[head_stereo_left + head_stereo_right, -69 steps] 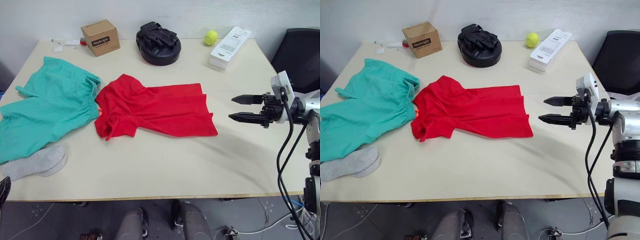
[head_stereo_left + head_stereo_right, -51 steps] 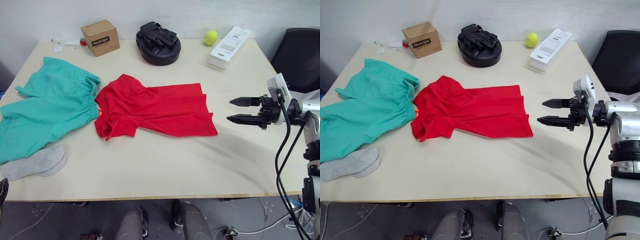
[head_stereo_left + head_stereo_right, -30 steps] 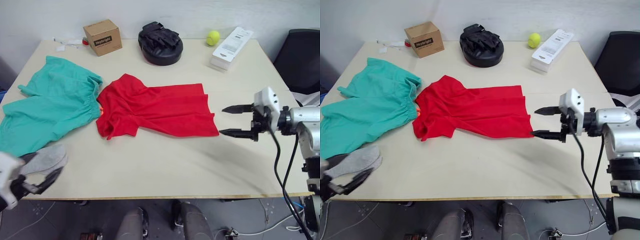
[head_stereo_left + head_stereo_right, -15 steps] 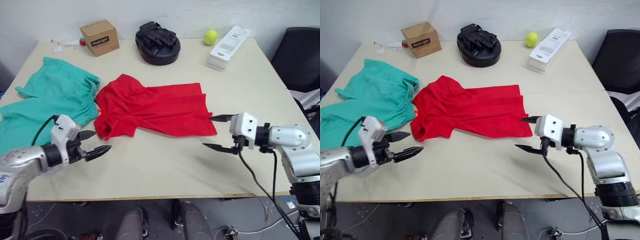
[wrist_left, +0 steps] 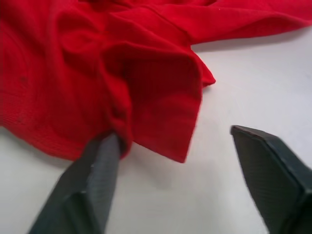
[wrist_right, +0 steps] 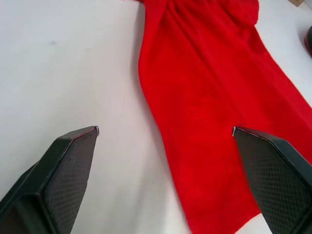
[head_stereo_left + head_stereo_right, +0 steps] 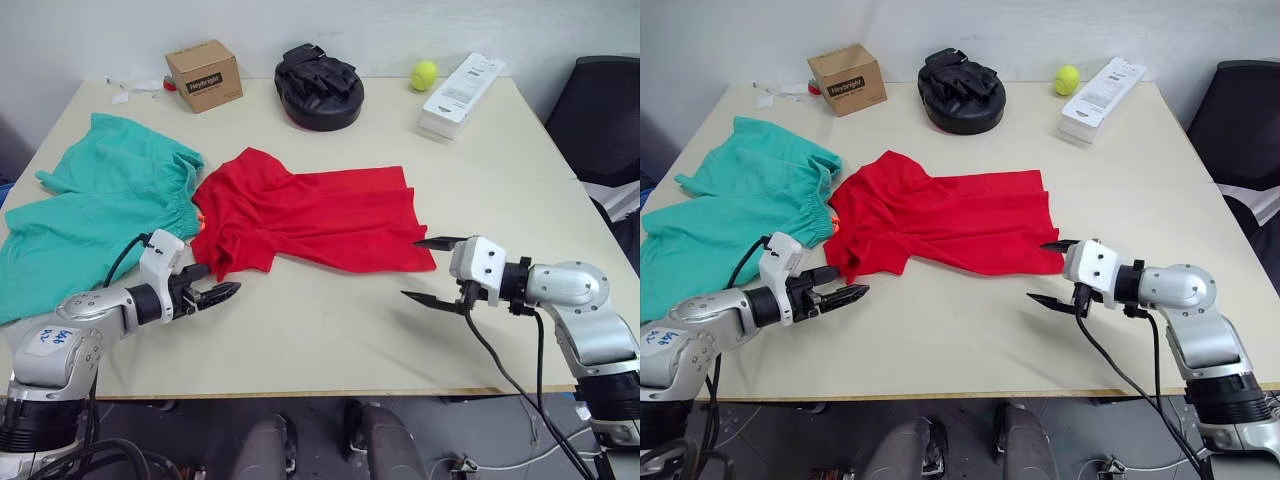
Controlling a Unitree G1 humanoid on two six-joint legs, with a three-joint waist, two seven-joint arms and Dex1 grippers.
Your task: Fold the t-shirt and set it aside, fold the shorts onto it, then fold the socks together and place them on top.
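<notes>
T-shirt [image 7: 310, 215] lies crumpled mid-table, shorts [image 7: 95, 215] at its left. My left gripper [image 7: 222, 293] is spread at the sleeve, right gripper [image 7: 428, 270] spread at the hem corner. Risk: one finger snags bunched sleeve layers, dragging the shirt instead of folding it.

Left claw [image 7: 222, 289] now at t-shirt [image 7: 320, 215] sleeve.

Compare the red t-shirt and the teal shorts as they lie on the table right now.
The t-shirt is bright red and lies mid-table; the shorts are teal-green and lie toward the robot's left.
The t-shirt has an open gripper at each end, left gripper by its sleeve, right gripper by its hem; the shorts have only the left gripper beside them.
Both lie spread on the table, unfolded, edges nearly meeting.
</notes>
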